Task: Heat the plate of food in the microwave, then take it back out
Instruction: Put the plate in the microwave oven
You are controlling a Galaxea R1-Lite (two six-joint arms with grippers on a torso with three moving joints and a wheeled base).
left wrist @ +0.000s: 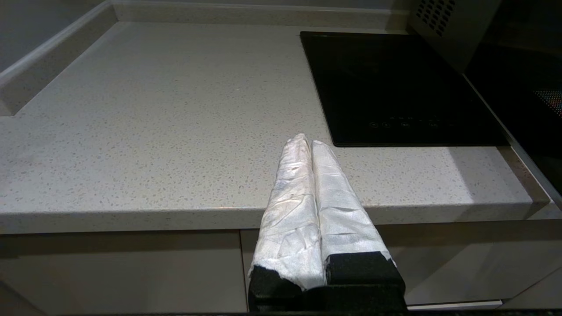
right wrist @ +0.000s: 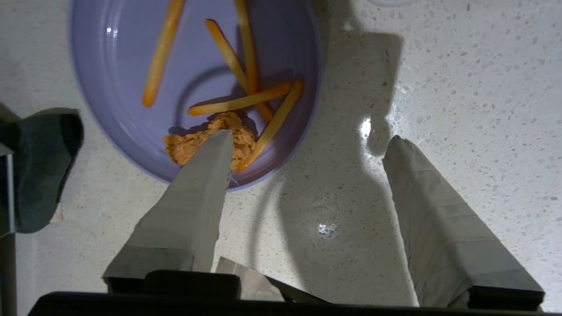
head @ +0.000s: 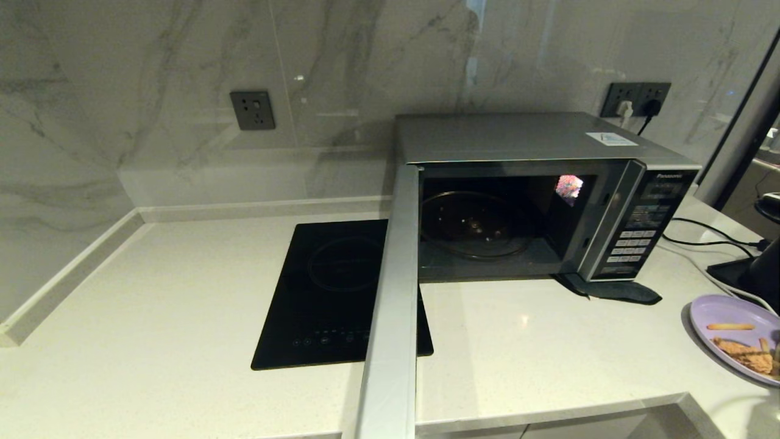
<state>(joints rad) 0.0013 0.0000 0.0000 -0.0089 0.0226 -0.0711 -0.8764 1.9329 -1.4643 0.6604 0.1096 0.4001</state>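
Note:
The lilac plate of food (head: 725,311) lies on the counter at the far right, in front of and to the right of the microwave (head: 518,140). Fries and an orange-brown breaded piece (right wrist: 193,145) rest on the plate (right wrist: 109,87). My right gripper (right wrist: 310,135) hovers open over the plate's near rim, one finger above the breaded piece, the other above bare counter. The microwave door (head: 393,292) stands wide open, and the glass turntable (head: 472,225) inside is bare. My left gripper (left wrist: 309,139) is shut on nothing at the counter's front edge, out of the head view.
A flat black induction hob (head: 335,286) is set into the counter left of the microwave, partly behind the open door. A dark cloth pad (head: 615,289) lies under the microwave's front right corner. Black and white cables (head: 701,244) run behind the plate. Marble walls bound the back and left.

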